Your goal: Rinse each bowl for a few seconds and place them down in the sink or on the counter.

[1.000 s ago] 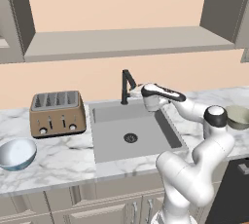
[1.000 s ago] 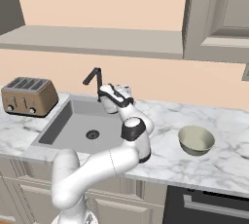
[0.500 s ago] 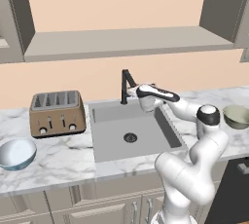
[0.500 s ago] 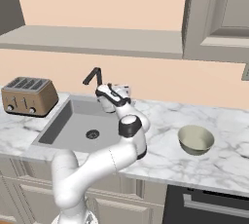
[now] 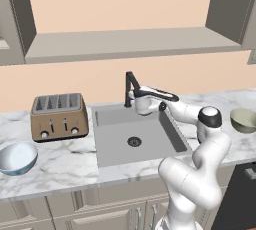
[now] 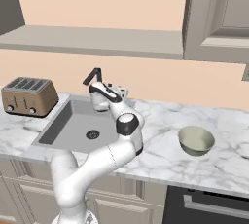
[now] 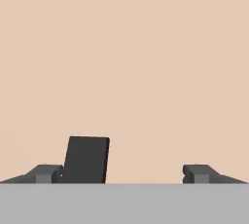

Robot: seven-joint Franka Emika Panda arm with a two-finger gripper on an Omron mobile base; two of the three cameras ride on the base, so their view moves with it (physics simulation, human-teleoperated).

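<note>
My gripper [image 7: 121, 174] is open, its fingertips [image 7: 46, 173] set wide apart facing the beige wall. A black part of the faucet [image 7: 87, 159] stands just inside the left fingertip. From the base views, the gripper [image 5: 135, 96] is at the black faucet [image 5: 131, 83] behind the grey sink [image 5: 115, 149], holding nothing. The light blue bowl [image 5: 17, 157] sits on the counter [image 5: 60, 171] at far left. The olive-beige bowl [image 5: 245, 120] rests on the counter to the right of the sink, also seen as the bowl [image 6: 196, 140] in the right base view.
A brown toaster [image 5: 56, 116] stands on the counter left of the sink, behind the blue bowl. The sink's drain [image 5: 134, 141] lies in the basin's middle. A dark appliance front [image 6: 209, 203] sits under the counter at right.
The hand has slid left along the back of the sink, closer to the faucet. Both bowls have stayed put.
</note>
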